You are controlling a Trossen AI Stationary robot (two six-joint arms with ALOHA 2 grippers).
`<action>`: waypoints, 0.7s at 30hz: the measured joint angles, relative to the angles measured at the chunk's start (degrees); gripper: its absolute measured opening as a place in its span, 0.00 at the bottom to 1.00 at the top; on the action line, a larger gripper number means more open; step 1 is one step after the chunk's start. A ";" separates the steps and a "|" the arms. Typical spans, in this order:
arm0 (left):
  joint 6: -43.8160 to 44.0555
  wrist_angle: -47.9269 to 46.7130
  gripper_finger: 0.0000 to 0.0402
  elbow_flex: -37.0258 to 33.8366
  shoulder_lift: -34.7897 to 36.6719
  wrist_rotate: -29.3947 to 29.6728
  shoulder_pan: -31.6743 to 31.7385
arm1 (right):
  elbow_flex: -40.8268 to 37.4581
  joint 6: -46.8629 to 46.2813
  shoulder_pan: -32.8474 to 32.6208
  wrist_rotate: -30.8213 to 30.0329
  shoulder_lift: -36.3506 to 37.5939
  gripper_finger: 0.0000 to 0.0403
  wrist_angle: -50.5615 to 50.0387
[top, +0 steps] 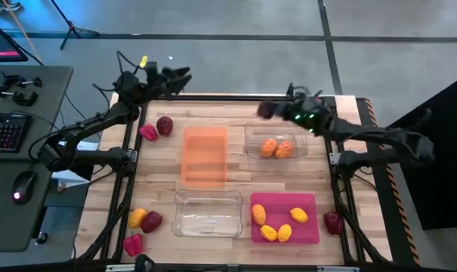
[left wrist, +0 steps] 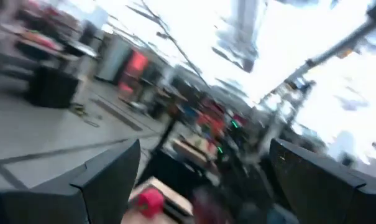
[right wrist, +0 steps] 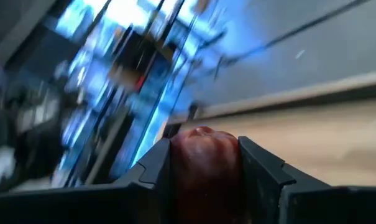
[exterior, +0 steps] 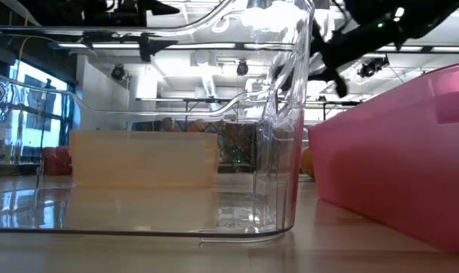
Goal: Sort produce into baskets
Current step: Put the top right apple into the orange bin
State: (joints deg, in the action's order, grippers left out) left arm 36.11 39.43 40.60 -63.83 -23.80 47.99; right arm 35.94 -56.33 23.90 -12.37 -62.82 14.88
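Produce lies scattered around four shallow rectangular trays on the pale wooden tabletop (top: 236, 174). Taking the translucent orange tray (top: 205, 156) at the centre as landmark: it stands bare, with another tray close against its front side. Beside it, toward the right arm, a clear tray (top: 276, 140) holds two round orange fruits (top: 276, 148). Nearer the front edge sit a second clear tray (top: 208, 214), glossy and see-through, and a magenta-pink tray (top: 285, 218) carrying four smooth yellow lemons (top: 281, 224). On the left arm's side of the orange tray, a red-pink pepper (top: 148, 133) and a dark maroon round fruit (top: 165, 125) lie close together near the tabletop's edge. A small cluster (top: 143, 227) of three pieces rests at the front left corner, and one maroon piece (top: 332, 222) sits just beyond the pink tray's outer side.

Right hand (top: 267, 109) hangs above the far rim of the fruit-filled clear tray, fingers clamped on a dark maroon fruit (right wrist: 205, 163). Left hand (top: 181, 75) is raised beyond the far edge, its fingers spread wide and holding nothing.
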 joint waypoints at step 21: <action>8.63 -0.23 0.86 0.00 5.21 -19.85 -17.59 | 20.03 9.35 -20.18 8.40 -35.51 0.37 17.06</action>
State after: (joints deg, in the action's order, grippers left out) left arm 44.74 39.20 40.60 -58.62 -43.66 30.40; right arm 55.97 -46.98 3.72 -3.97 -98.32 31.94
